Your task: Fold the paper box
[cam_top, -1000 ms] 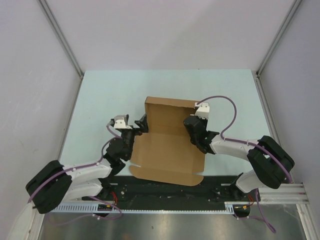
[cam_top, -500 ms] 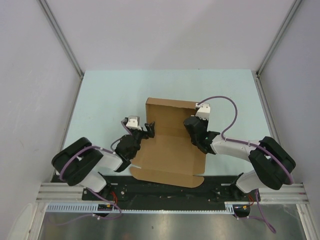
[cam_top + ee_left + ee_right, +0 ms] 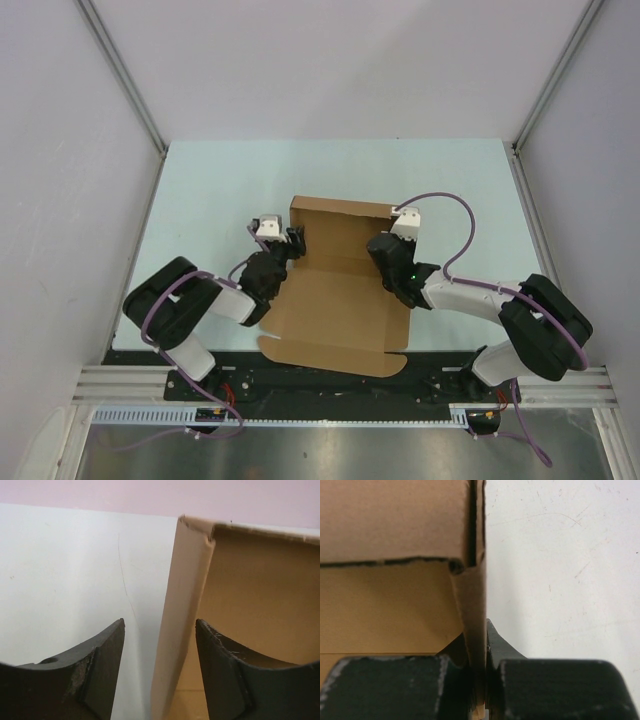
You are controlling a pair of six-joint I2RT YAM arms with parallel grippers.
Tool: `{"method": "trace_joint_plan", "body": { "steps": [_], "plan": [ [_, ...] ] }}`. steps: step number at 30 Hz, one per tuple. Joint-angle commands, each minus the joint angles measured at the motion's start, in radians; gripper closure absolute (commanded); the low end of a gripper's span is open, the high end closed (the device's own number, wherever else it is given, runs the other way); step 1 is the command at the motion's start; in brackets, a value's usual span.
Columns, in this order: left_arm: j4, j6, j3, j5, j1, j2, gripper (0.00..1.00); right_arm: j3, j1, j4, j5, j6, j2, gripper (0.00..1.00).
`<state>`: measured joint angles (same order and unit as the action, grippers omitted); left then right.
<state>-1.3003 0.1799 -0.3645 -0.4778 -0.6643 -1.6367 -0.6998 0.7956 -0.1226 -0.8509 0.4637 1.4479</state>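
Note:
The paper box (image 3: pixel 340 300) is plain brown cardboard lying mid-table, its back and side walls raised and a flap spread toward the near edge. My left gripper (image 3: pixel 293 246) is at its back left corner. In the left wrist view the left gripper (image 3: pixel 160 621) stands open astride the upright left wall (image 3: pixel 186 590), with a gap on each side. My right gripper (image 3: pixel 386 250) is at the right wall. In the right wrist view the right gripper (image 3: pixel 476 636) is shut on that doubled wall (image 3: pixel 472 595), beside the box floor (image 3: pixel 385 610).
The pale green table (image 3: pixel 200 200) is enclosed by grey walls on three sides. A black base strip and metal rail (image 3: pixel 340 390) run along the near edge under the arms. A purple cable (image 3: pixel 450 215) arcs over the right wrist.
My left arm has swung in from the left to the box's left wall, and its jaws have narrowed around that wall. The right gripper has kept its hold.

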Motion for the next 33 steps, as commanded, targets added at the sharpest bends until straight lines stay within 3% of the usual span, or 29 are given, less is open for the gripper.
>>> {"method": "trace_joint_plan", "body": {
  "steps": [1,4,15,18,19,28,30,31,33],
  "plan": [
    [-0.307,-0.011,-0.054,0.001,0.031,-0.009,0.38,-0.035,0.002,-0.014,-0.016,0.033,-0.034,1.00],
    [-0.312,-0.016,-0.073,0.010,0.037,-0.009,0.40,-0.035,0.001,-0.012,-0.014,0.036,-0.027,1.00],
    [-0.323,-0.048,-0.128,0.005,0.042,-0.063,0.62,-0.035,-0.003,-0.023,-0.007,0.035,-0.012,1.00],
    [-0.324,-0.065,-0.139,-0.008,0.042,-0.090,0.95,-0.036,-0.002,-0.023,-0.010,0.035,-0.006,1.00],
    [-0.330,-0.069,-0.137,-0.018,0.043,-0.103,1.00,-0.035,-0.001,-0.025,-0.010,0.033,-0.007,1.00],
    [-0.424,-0.174,-0.111,-0.093,0.005,-0.132,0.99,-0.036,0.002,-0.037,-0.014,0.020,-0.006,1.00],
    [-0.424,-0.168,-0.099,-0.093,0.005,-0.118,0.79,-0.036,0.005,-0.038,-0.014,0.020,-0.011,1.00],
    [-0.425,-0.162,-0.084,-0.090,0.005,-0.103,0.61,-0.035,0.005,-0.040,-0.016,0.018,-0.012,1.00],
    [-0.425,-0.155,-0.068,-0.087,0.003,-0.086,0.50,-0.035,0.004,-0.041,-0.017,0.018,-0.017,1.00]
  ]
}}
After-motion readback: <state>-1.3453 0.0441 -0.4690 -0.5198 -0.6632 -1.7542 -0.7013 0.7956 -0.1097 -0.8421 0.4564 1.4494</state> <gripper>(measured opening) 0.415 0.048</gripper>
